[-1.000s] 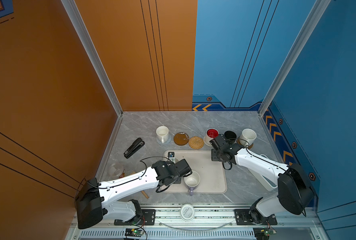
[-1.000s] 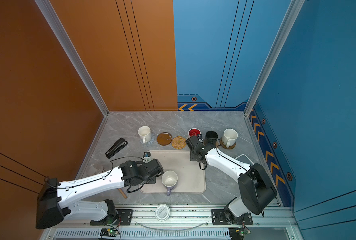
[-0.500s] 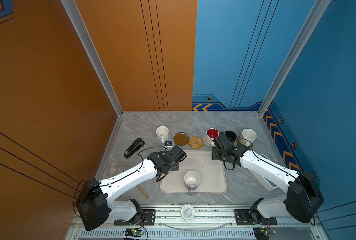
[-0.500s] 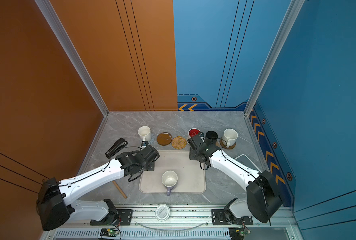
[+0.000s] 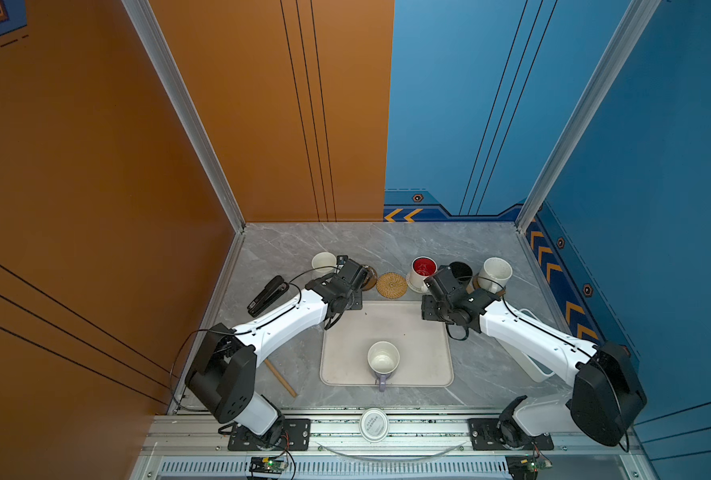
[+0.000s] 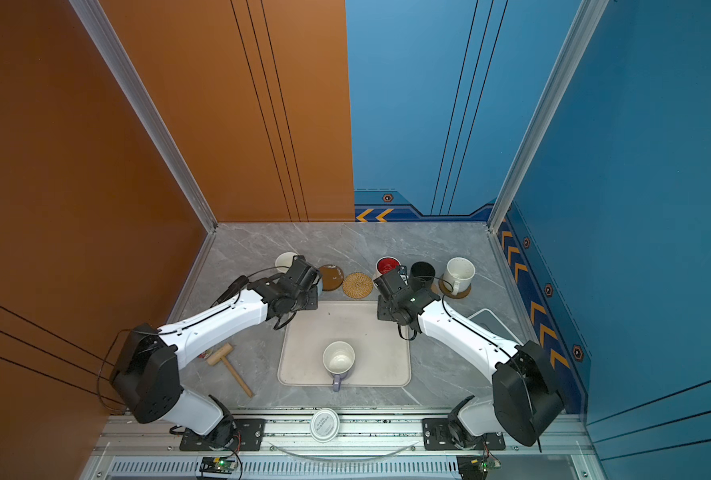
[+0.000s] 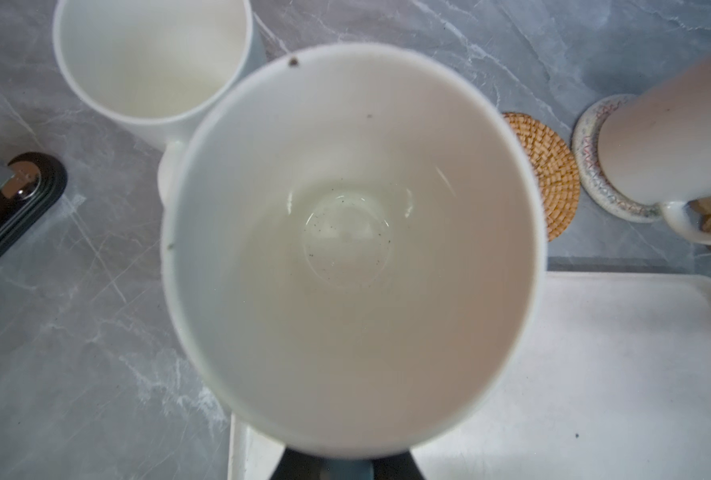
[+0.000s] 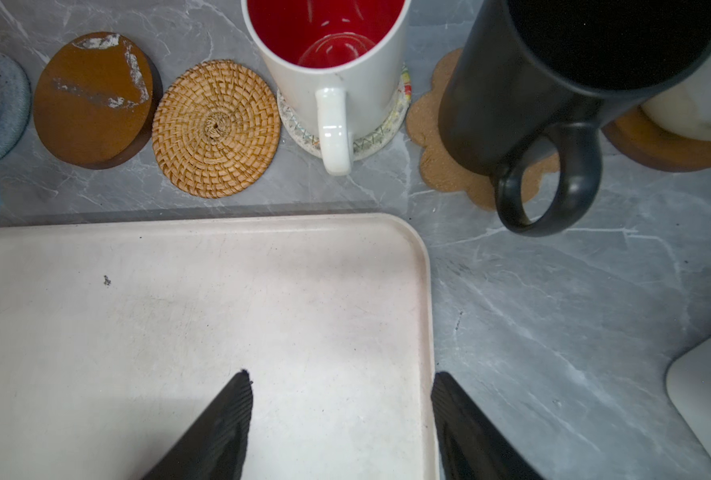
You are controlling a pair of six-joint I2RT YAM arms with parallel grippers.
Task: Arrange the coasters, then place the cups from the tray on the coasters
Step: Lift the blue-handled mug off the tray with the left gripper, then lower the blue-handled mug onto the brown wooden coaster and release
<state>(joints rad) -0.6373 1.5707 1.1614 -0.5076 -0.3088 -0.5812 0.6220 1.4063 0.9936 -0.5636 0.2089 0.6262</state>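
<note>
Rattan coaster [image 8: 216, 128]; glossy, perhaps ceramic mug [image 7: 354, 249]

The tray [image 5: 412, 328] lies mid-table, a lone cup [image 5: 383, 358] on it near its front edge. Behind the tray runs a row, left to right — leftmost cup [image 5: 324, 262] past the tray's left back corner, bare coaster [image 6: 332, 277], second bare coaster [image 6: 357, 285], corner cup [image 5: 424, 266] on corner coaster [image 8: 378, 135] behind the right back corner, then next cup [image 5: 461, 269] on next coaster [image 8: 441, 174] and end cup [image 5: 497, 270] on end coaster [image 6: 464, 294], both beyond the tray's right edge. A sixth cup [image 7: 354, 249] is over the left back corner. Left of the tray lie a stapler [image 5: 267, 296] and mallet [image 6: 221, 355]; right, a holder [image 6: 491, 322]; before it, a lid [image 5: 373, 424].
</note>
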